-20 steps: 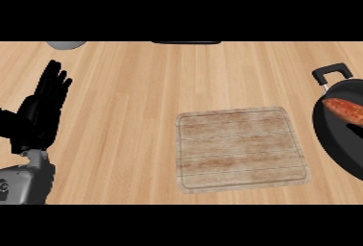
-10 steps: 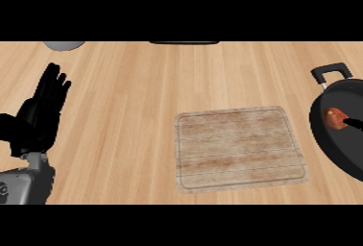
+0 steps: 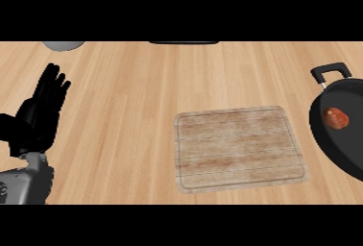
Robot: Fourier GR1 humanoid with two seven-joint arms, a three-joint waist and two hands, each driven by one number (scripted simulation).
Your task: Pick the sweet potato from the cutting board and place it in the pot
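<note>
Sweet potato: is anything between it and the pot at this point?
Nothing visible. The sweet potato already lies inside the pot at the right edge. The cutting board is bare, and the left hand rests open at the left.

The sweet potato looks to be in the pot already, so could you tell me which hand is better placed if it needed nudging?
Probably the right, on position alone: the sweet potato lies in the pot at the view's right edge. Only the left hand shows, resting open at the far left, across the cutting board.
</note>
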